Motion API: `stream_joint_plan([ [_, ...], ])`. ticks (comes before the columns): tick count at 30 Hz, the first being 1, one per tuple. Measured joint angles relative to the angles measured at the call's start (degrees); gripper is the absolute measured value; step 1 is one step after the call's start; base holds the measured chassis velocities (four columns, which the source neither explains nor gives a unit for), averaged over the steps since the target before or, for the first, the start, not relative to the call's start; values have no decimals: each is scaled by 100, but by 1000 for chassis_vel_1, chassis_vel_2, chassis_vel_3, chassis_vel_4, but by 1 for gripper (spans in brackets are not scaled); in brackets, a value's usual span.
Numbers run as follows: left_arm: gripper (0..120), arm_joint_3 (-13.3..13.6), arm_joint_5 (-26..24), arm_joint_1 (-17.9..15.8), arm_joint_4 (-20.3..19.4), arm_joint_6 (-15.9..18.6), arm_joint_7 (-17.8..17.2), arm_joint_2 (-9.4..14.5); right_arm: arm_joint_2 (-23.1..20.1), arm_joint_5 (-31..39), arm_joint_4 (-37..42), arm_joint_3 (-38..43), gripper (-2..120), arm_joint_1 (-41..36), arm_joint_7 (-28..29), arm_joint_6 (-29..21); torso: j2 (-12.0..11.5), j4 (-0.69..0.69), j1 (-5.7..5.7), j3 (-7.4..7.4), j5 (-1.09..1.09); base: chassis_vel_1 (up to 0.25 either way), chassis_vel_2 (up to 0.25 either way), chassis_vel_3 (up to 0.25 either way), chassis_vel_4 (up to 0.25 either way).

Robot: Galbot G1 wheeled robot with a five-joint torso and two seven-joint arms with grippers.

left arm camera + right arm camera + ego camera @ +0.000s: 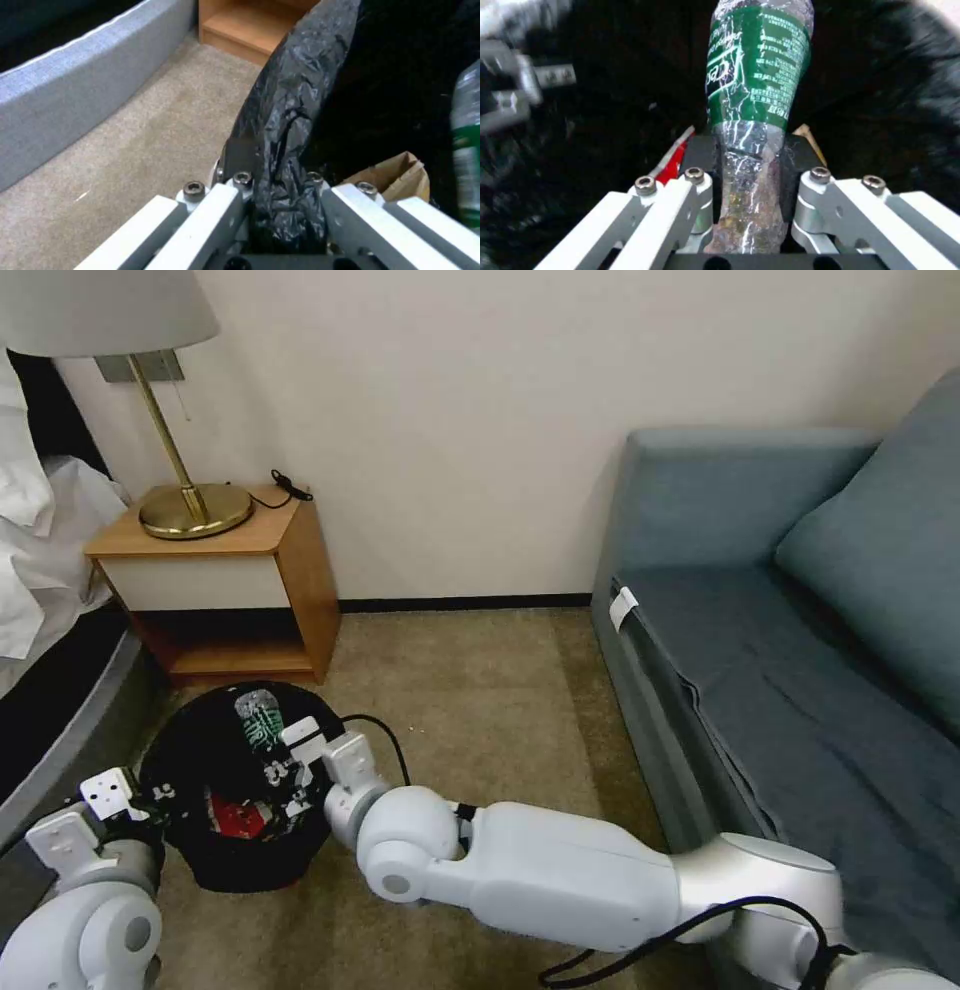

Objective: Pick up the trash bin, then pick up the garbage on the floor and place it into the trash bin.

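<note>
Right end effector (pixel 747 150): pads pressed against both sides of the bottle (pixel 755 75), a clear crumpled bottle with a green label, gripped at its lower, narrower part. The bottle projects straight out from between the pads, its labelled body beyond them. In the head view the right end effector (pixel 290 750) sits over the open mouth of the trash bin (pixel 200 870), with the bottle (pixel 258 720) held above the bin's interior, toward the far side of the rim.

Left end effector (pixel 280 176): pinching just the glossy black liner near the rim of the trash bin (pixel 295 93), the liner bunched between its pads. In the head view the left end effector (pixel 140 800) is at the bin's left rim.

Contents of the trash bin: a tan paper bag (pixel 400 176) just inside the rim beside the left end effector; a red-white packet (pixel 238 818) lower in the bin, below the bottle.

Surroundings, relative to the trash bin: carpeted floor (pixel 480 690) beneath it; wooden nightstand (pixel 240 580) just behind, carrying a brass lamp (pixel 185 500); bed (pixel 50 690) to the left; blue sofa (pixel 800 650) well apart to the right.
</note>
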Motion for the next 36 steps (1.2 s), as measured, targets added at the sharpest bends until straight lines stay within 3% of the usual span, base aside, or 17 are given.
stream_joint_plan([
  [6,3,17,4,-5,0,7,-2,-8,16,-58,-24,-116,27,-28,-62,3,0,0,0,0,0,0,0,0,0],
  [7,3,18,5,-12,3,9,-2,-13,9,-76,23,-120,35,-41,-74,4,0,-1,0,0,1,0,0,0,0],
  [15,3,55,18,-56,41,18,-2,-38,-57,-51,289,51,60,-12,-96,6,0,0,0,0,1,0,0,0,0],
  [17,3,76,35,-74,61,23,-1,-50,-100,-30,369,114,73,2,-99,-40,0,-1,0,0,1,0,0,0,0],
  [19,3,79,37,-78,64,23,-1,-50,-111,-28,379,115,76,2,-100,-75,0,0,0,0,1,0,0,0,0],
  [22,3,80,38,-89,71,26,-1,-49,-140,-46,389,74,92,-28,-98,-102,0,0,0,0,1,0,0,0,0],
  [27,3,80,26,-90,169,24,0,-50,-142,-65,479,289,99,-37,-96,-93,0,0,0,0,1,0,0,0,0],
  [31,3,86,-279,-149,305,10,-77,-67,-223,-93,699,707,100,122,-95,-86,-1,1,0,0,1,0,0,0,0],
  [36,3,131,-1251,-267,520,53,-428,-109,-525,-107,1141,1281,100,205,-123,-98,-1,-2,0,0,2,0,0,0,0],
])
